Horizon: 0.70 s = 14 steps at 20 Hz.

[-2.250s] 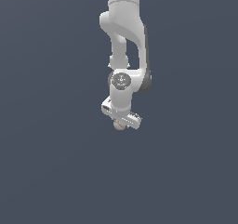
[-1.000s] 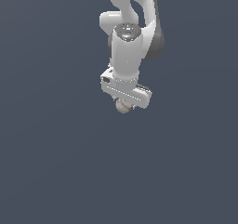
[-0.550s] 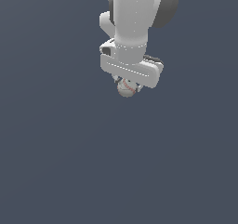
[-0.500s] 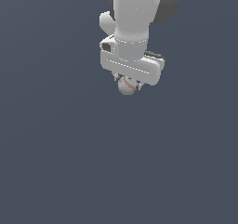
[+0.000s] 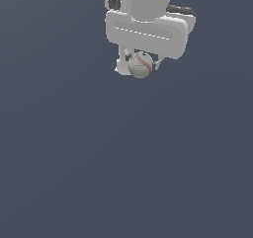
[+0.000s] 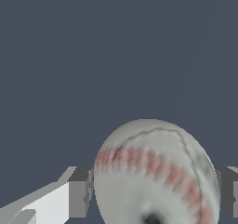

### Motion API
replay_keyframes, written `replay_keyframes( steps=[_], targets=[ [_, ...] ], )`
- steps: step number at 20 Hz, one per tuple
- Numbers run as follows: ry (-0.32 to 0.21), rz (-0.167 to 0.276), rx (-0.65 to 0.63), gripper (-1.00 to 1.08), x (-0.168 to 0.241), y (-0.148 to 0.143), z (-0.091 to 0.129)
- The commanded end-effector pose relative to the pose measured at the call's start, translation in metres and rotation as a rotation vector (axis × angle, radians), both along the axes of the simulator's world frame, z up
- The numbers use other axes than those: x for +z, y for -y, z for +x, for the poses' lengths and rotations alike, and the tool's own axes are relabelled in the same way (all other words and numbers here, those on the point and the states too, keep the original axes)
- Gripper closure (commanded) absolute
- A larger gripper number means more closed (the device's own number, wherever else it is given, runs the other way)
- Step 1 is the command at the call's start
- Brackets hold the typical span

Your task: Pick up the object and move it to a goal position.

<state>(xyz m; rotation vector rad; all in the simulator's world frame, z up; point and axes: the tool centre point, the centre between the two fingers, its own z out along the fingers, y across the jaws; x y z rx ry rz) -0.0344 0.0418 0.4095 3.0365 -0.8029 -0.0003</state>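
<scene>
The off-white baseball [image 5: 141, 65] with red stitching sits between the fingers of my gripper [image 5: 140, 66], below the white hand at the top of the exterior view. The gripper is shut on the ball and holds it off the dark floor. In the wrist view the baseball [image 6: 155, 176] fills the space between the two grey finger pads [image 6: 79, 193], which press on its sides. The upper arm is out of view.
A plain dark grey-blue floor [image 5: 123, 173] fills the rest of both views. No other object, container or marker shows.
The arm has risen and come closer to the exterior camera with the baseball held in the gripper; the hand now looks much larger and sits higher in the view.
</scene>
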Motion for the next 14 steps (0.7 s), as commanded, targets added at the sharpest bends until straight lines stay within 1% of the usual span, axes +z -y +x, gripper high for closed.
replay_keyframes(
  steps=[1, 7, 14],
  targets=[
    [0.0, 0.0, 0.0, 1.08, 0.018, -0.002, 0.0],
    [0.0, 0.0, 0.0, 1.08, 0.044, -0.005, 0.001],
    [0.0, 0.0, 0.0, 1.08, 0.053, -0.005, 0.003]
  ],
)
